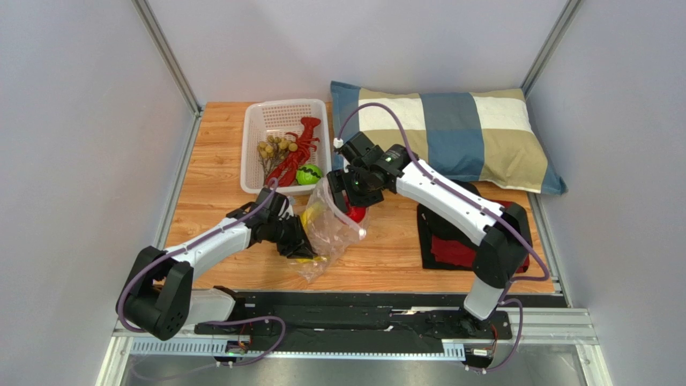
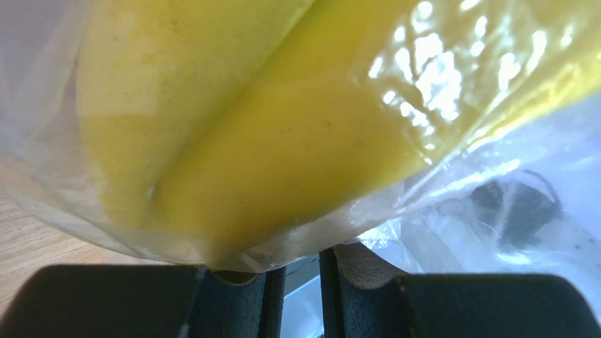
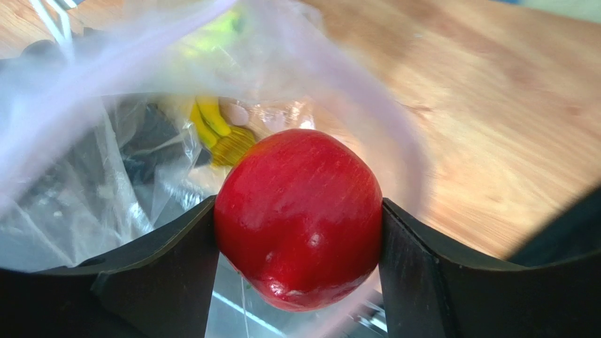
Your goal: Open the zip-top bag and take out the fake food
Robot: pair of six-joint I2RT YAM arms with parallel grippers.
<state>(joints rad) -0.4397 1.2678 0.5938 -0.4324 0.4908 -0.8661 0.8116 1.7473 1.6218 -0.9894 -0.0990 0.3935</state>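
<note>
The clear zip-top bag (image 1: 334, 233) stands crumpled on the wooden table, mouth upward. My left gripper (image 1: 294, 241) pinches its lower left end. In the left wrist view the fingers (image 2: 302, 257) stand close together at the bag's film (image 2: 487, 183), with the yellow banana bunch (image 2: 247, 127) pressed against the plastic just beyond them. My right gripper (image 1: 354, 199) is at the bag's mouth, shut on a red round fruit (image 1: 357, 214). In the right wrist view the fruit (image 3: 296, 197) fills the space between both fingers (image 3: 299, 232), above the open bag (image 3: 85, 197), with the banana bunch (image 3: 215, 134) inside.
A white mesh basket (image 1: 256, 141) at the back left holds a red lobster (image 1: 299, 145), a brownish grape-like cluster (image 1: 274, 149) and a green ball (image 1: 308, 174). A checked pillow (image 1: 451, 133) lies at the back right. A dark red and black cloth (image 1: 455, 241) lies under the right arm.
</note>
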